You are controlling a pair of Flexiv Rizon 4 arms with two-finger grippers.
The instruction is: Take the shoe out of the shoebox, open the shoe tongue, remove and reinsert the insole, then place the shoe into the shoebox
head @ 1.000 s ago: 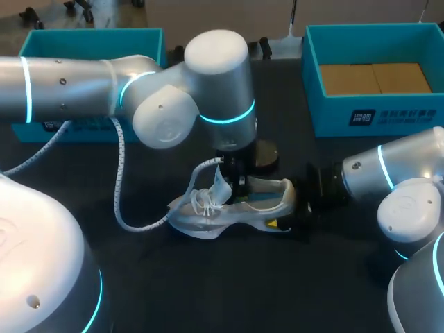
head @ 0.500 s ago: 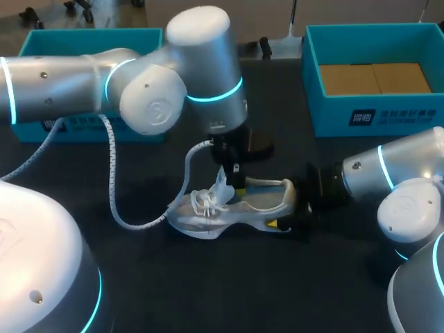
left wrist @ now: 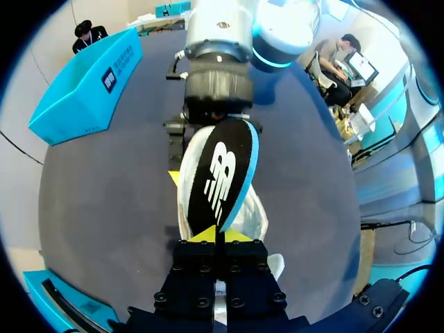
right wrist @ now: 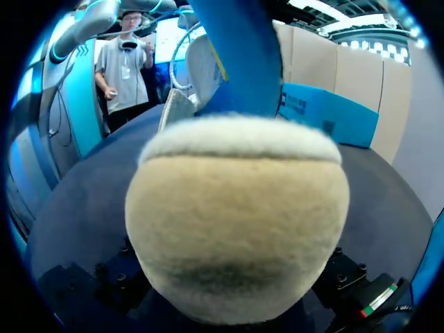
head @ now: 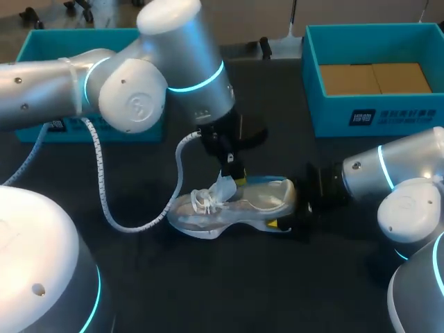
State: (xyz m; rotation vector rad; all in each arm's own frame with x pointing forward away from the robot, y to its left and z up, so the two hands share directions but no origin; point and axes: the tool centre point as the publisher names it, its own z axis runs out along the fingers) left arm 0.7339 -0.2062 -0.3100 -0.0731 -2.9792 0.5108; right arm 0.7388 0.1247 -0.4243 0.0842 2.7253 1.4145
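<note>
A white mesh shoe (head: 229,207) with white laces stands upright on the black table, toe to the left. My right gripper (head: 284,208) holds it by the padded beige heel (right wrist: 236,222), one finger on each side. My left gripper (head: 234,173) is over the shoe's opening, shut on the middle of the insole (left wrist: 222,173), which is black on top with a blue edge. The insole slants up out of the shoe, and its blue underside (right wrist: 239,55) rises beyond the heel. The tongue (head: 222,186) stands up beside the left fingers.
A teal shoebox (head: 374,118) with a brown cardboard bottom stands at the back right. Another teal box (head: 41,45) is at the back left, partly behind my left arm. The left arm's white cable (head: 132,222) loops down onto the table left of the shoe.
My left arm has swung left and upward, drawing the insole's heel end up out of the shoe; its blue edge now shows. The right arm and the shoe have kept still.
</note>
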